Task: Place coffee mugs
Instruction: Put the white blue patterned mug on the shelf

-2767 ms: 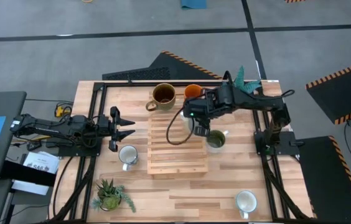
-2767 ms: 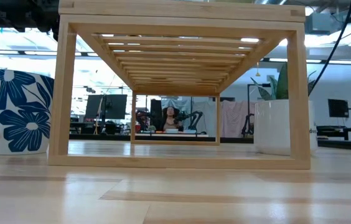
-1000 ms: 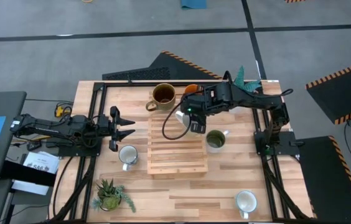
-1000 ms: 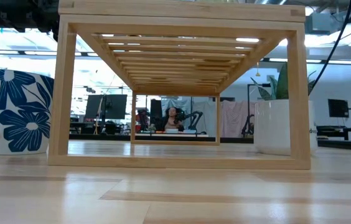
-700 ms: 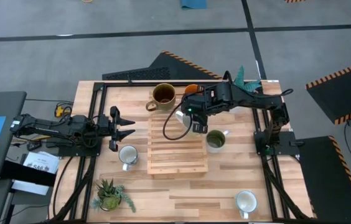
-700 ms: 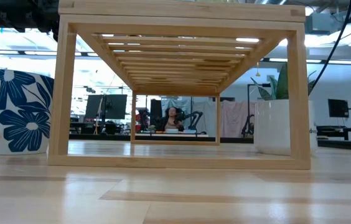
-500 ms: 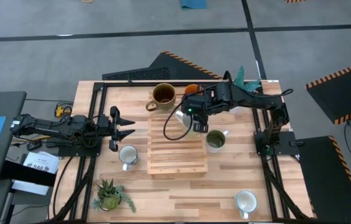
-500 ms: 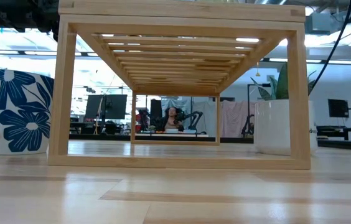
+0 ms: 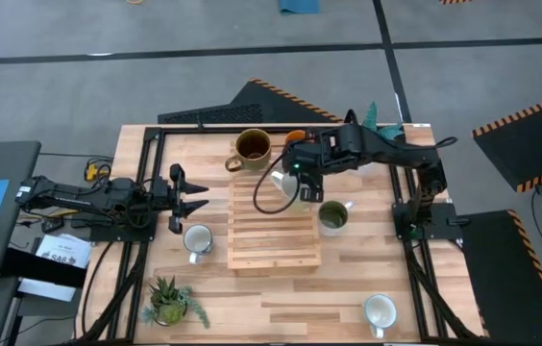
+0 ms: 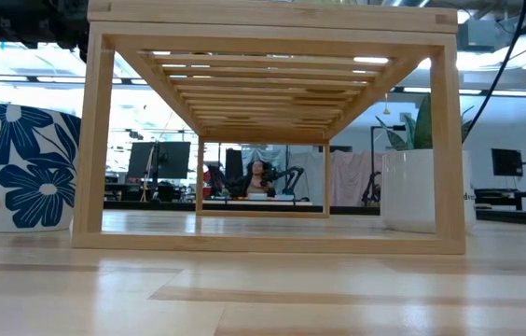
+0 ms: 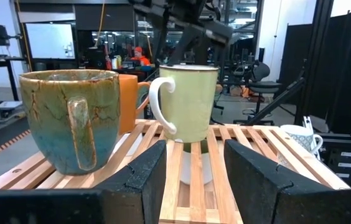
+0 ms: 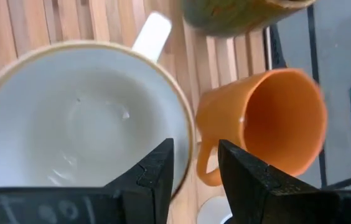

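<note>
R gripper has opened around the wall of the cream mug: one finger inside the rim, one outside. Change vs approx 3 s back: it was farther toward the near side with the mug, close by the olive mug. It has now shifted toward the far edge, so the mug sits at the far-R corner of the wooden rack. Movement in the last sec is slight, so the transfer looks nearly done. The L wrist view shows the mug upright, handle toward that cam, base at the slats. Can't tell if it touches. Judgement: this is the set-down and release stage. Neighbours are tight. The orange mug is just beside the outer finger, and the brown mug is next along the far edge. Opening the fingers further or backing out sideways could nudge the orange one, so straight up is the cleanest exit. The rack's near half is bare, with plenty of room for more mugs. Not yet on the rack: the olive mug, on the table just R of the rack, a white mug to the rack's L, and another white mug at the near-R corner. A plant sits near-L, clear of the work. L gripper waits L of the rack, fingers spread, holding nothing.
</note>
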You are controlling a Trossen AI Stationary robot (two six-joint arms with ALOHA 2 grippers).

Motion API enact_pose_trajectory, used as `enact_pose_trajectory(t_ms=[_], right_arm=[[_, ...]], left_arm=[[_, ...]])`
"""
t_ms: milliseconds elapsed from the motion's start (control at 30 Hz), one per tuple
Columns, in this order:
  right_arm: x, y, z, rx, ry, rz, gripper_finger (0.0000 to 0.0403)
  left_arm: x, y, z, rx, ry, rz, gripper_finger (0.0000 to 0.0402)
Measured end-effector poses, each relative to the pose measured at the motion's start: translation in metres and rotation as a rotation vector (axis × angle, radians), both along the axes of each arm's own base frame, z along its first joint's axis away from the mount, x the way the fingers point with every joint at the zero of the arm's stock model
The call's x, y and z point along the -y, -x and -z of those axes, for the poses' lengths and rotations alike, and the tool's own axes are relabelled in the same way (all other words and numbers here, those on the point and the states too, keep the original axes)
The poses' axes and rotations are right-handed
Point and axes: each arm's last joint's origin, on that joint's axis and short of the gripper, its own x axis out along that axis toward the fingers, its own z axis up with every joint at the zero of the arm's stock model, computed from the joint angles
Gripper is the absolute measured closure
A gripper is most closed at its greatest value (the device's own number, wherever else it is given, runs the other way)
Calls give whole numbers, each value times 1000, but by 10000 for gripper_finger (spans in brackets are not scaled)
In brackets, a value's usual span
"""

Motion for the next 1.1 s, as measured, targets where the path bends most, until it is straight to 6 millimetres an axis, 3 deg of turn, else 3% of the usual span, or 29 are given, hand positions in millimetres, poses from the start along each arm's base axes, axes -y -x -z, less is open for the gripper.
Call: enact_pose_trajectory(t_ms=[367,567,700,833,1100], right_arm=[[2,20,-29,84,8,9,251],[-6,70,-55,203,-34,66,251],[-18,105,-58,277,-80,88,251],[-34,131,-37,348,-109,33,251],[-48,176,37,539,-105,-68,251]], left_arm=[[0,0,2,-25,-2,-7,255],[0,-1,5,-50,-4,-7,255],[0,-1,4,-45,-3,-7,255],[0,-1,4,-45,-2,-7,255],[0,-1,4,-43,-4,-7,255]])
